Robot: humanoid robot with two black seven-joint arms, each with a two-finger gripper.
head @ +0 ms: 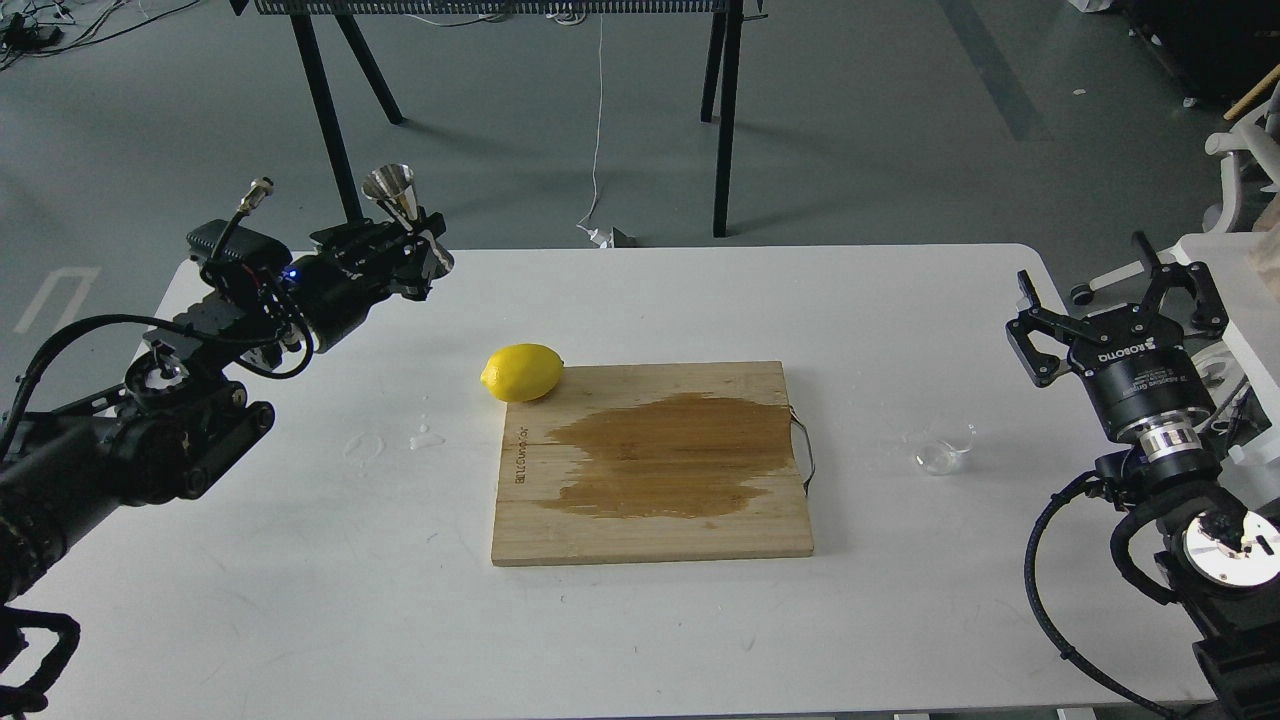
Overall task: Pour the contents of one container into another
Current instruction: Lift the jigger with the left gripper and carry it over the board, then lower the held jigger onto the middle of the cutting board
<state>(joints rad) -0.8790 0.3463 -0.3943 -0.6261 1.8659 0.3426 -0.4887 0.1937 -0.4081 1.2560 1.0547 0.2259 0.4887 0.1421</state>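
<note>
My left gripper [418, 246] is shut on the narrow waist of the shiny steel jigger [398, 196] and holds it upright, well above the table's far left part. The clear glass cup [945, 447] stands on the white table [300, 560] to the right of the wooden board. My right gripper [1115, 290] is open and empty, above and to the right of the cup, apart from it.
A wooden cutting board [650, 465] with a large wet stain lies in the middle. A yellow lemon [522, 372] rests at its far left corner. Small drops of liquid [425, 438] lie on the table left of the board.
</note>
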